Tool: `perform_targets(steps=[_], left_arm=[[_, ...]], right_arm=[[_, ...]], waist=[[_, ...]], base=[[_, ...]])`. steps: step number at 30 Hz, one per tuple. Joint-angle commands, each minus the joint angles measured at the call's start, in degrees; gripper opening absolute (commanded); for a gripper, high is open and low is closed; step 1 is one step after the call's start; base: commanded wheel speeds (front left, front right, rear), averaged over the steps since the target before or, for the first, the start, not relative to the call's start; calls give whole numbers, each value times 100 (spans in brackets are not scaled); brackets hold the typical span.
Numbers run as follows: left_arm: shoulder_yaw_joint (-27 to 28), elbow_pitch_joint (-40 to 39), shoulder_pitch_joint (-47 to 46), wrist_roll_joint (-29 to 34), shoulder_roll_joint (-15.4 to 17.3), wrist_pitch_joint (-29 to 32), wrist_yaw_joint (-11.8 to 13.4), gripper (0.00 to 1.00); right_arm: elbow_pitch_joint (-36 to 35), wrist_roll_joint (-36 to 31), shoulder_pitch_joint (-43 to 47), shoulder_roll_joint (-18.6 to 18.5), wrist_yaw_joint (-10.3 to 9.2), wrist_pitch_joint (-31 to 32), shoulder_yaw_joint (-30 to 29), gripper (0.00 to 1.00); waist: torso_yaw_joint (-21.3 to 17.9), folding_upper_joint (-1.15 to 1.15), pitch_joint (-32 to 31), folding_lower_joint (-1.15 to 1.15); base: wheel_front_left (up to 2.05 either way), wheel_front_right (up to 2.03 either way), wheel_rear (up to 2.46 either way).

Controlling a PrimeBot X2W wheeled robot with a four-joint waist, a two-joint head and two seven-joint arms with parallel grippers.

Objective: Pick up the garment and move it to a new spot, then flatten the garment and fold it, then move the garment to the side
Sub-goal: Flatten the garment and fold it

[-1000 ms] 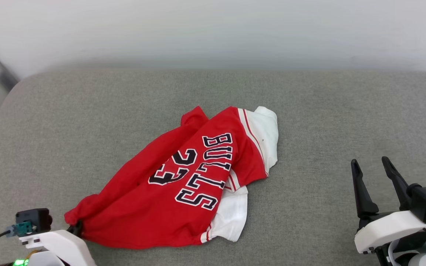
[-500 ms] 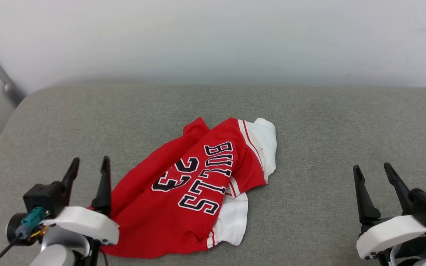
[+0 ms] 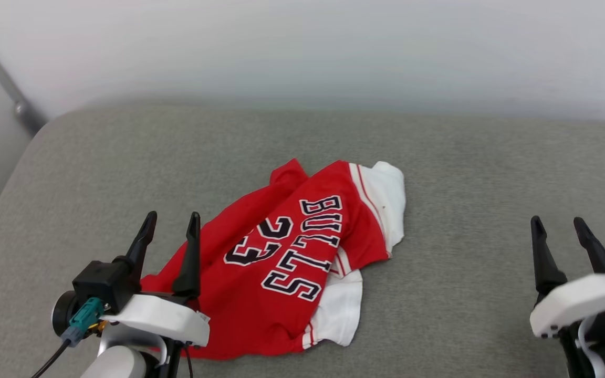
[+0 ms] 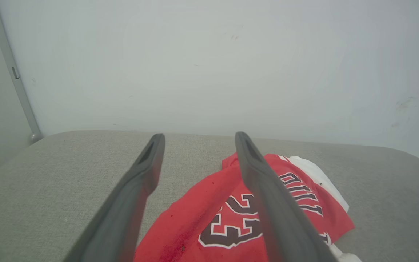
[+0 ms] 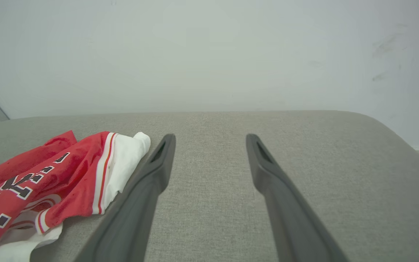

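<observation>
**Jersey lies loose on cushion, both grippers empty**

From my head camera I see the crumpled red jersey T-shirt [image 3: 281, 262], white-sleeved and lettered "BULLS 23" in black, heaped at the middle of the grey woven fabric cushion [image 3: 465, 173]. My left gripper [image 3: 172, 216] hovers at the shirt's near left edge, its two dark fingers [image 3: 191, 249] spread wide with nothing between them. My right gripper [image 3: 556, 220], equally wide and empty, stands well apart to the right, before a plain white wall [image 3: 302, 47].
</observation>
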Motion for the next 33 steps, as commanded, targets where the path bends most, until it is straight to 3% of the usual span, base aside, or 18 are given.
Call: perform_targets(steps=[1,6,14,23,29,30,31,32,33], left_arm=[[24,7,-48,41,-48,-29,-35,100],[130,-5,-252,246,-383,-39,-226,100],[589,2,-321,814,-1115,-29,-759,100],[1006,236,-453,1259,-1588,-30,-1309,100],[1234,408,-428,1465,-1818,-30,-1574,100],[1268,442,-415,1492,-1851,-30,-1606,100],[1330,470,-412,1500,-1875,-30,-1642,100],[1390,509,-415,1541,-1884,-30,-1648,100],[1433,534,-416,1560,-1902,-30,-1677,100]], right_arm=[[120,107,-202,5,-2,195,-48,100],[731,209,-1006,-246,-3,1556,-218,100],[1563,757,-2145,-670,-2,3890,320,100],[2122,958,-2961,-810,-2,4645,896,100],[2818,983,-2971,-837,-3,5007,1081,100],[2902,988,-2968,-843,-3,5061,1123,89],[2980,1038,-2953,-834,-3,5120,1153,39],[3021,1101,-2950,-809,-3,5129,1178,5],[3041,1134,-2959,-800,-2,5119,1221,0]], waist=[[164,0,144,0],[613,0,500,0],[1170,0,990,0],[1403,0,1385,0],[1451,0,1444,0],[1454,0,1443,0],[1454,0,1443,0],[1453,0,1437,0],[1450,0,1425,0]], base=[[0,0,0],[0,0,0],[0,0,0],[0,0,0],[0,0,0],[0,0,0],[0,0,0],[0,0,0],[0,0,0]])
